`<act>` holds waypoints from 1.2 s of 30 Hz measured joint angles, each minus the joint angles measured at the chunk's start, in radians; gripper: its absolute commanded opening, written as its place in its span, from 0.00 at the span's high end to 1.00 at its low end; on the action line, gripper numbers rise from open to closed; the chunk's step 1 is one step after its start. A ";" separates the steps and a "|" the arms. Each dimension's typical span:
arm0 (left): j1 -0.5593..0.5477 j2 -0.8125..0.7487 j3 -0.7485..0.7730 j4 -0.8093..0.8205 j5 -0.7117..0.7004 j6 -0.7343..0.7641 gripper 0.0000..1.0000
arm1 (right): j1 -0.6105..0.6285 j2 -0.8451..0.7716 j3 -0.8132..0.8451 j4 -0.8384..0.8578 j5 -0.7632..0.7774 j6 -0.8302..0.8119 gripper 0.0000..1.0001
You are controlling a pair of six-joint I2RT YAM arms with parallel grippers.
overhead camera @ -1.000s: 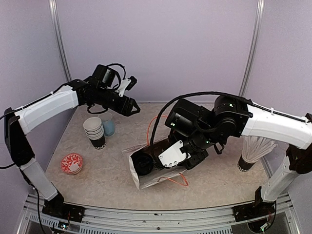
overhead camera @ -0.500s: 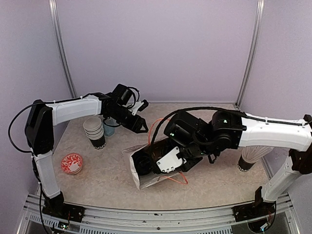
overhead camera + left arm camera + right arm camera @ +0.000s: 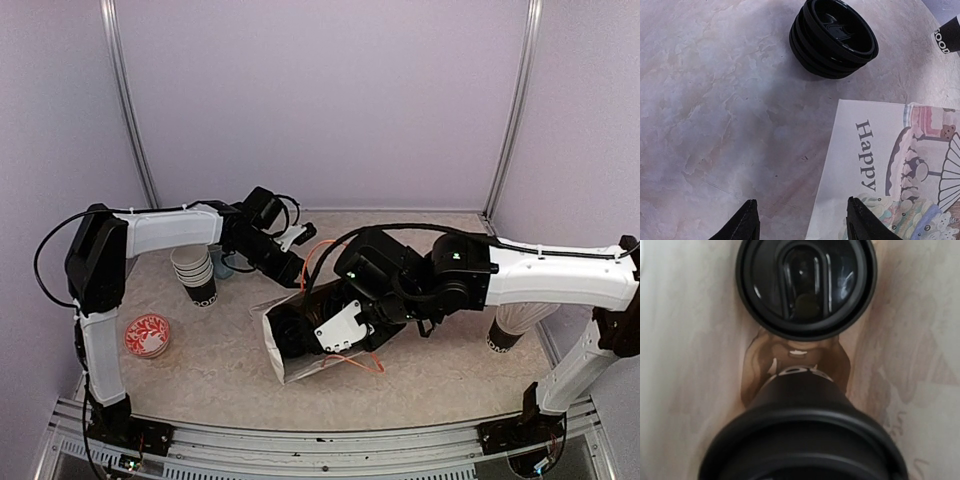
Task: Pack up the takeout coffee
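Count: 2 lidded takeout coffees, 1 paper bag (image 3: 318, 369), 1 nested stack of lidless cups (image 3: 195, 270), 1 light blue mug (image 3: 223, 263), 1 red patterned dish (image 3: 147, 335), 1 cup of white straws (image 3: 512, 322), 1 stack of black lids (image 3: 832, 37).

The bag stands upright on the table (image 3: 220, 385), mouth facing up, orange handles trailing. Both coffees are inside it in the right wrist view. The far takeout cup (image 3: 805, 285) shows its lid to the camera. The near takeout cup (image 3: 800, 440) is right up at the lens, lid first, base touching or almost touching the far one.

The right gripper (image 3: 318, 330) is in the bag mouth. Its fingers are hidden behind the near lid, so grip can't be confirmed.

The left gripper (image 3: 801, 210) is spread wide with nothing between the fingers, low over the table at the bag's printed "Happy" side.

Changes: the left arm was raised high a second ago and has dropped to the bag's far edge, slightly closer than half a second ago. The right gripper has pushed deeper into the bag. Nothing else has moved.
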 measured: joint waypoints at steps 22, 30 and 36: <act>-0.042 0.007 -0.011 0.008 0.095 0.031 0.43 | -0.063 0.040 -0.023 0.054 -0.057 0.003 0.50; -0.043 0.007 -0.022 0.019 0.119 0.031 0.43 | -0.065 0.064 -0.031 0.060 -0.068 0.003 0.50; -0.045 0.006 -0.026 0.024 0.133 0.031 0.43 | -0.070 0.081 -0.034 0.072 -0.066 0.003 0.50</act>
